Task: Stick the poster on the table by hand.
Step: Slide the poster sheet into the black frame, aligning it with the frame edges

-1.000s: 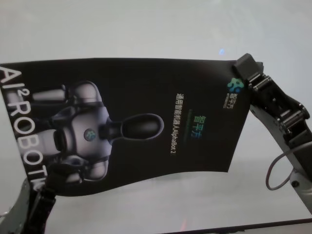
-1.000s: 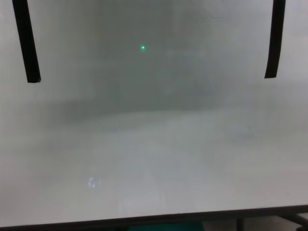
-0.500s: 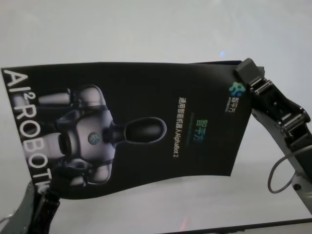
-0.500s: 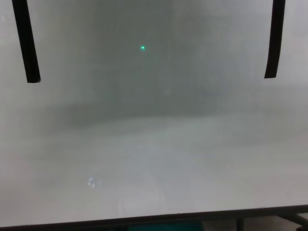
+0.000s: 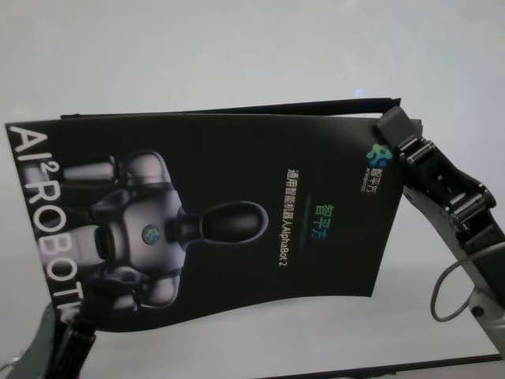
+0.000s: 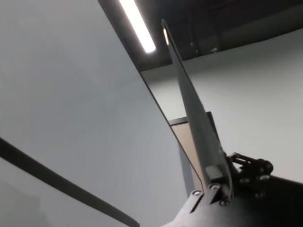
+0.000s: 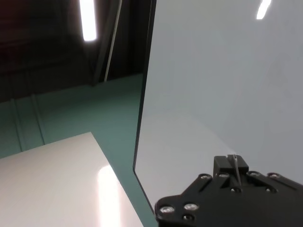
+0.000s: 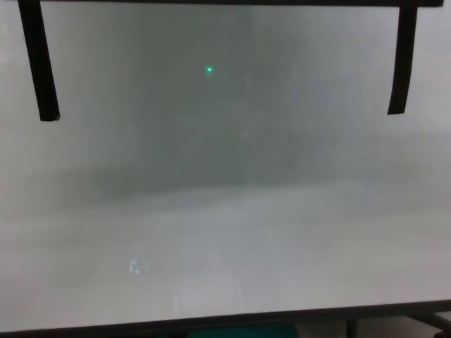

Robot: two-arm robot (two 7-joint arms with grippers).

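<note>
The poster (image 5: 237, 197), a black glossy sheet with a grey robot picture and white letters, hangs in the air above the white table (image 5: 237, 47). My right gripper (image 5: 392, 126) is shut on its far right corner. My left gripper (image 5: 75, 316) is shut on its near left corner and covers part of the print. In the left wrist view the poster (image 6: 194, 109) shows edge-on, clamped in the left gripper (image 6: 215, 175). In the right wrist view a thin edge of the sheet sits in the right gripper (image 7: 234, 166). The sheet sags in a wave along its near edge.
Two narrow black strips (image 8: 39, 63) (image 8: 402, 60) lie on the table (image 8: 225, 232) at far left and far right. A thin dark line (image 8: 211, 2) runs along the chest view's upper border. The table's dark front edge (image 5: 394, 366) lies close to me.
The poster has shifted slightly toward me, so a black strip on the table now shows beyond its far edge. A dark line has appeared at the top of the chest view.
</note>
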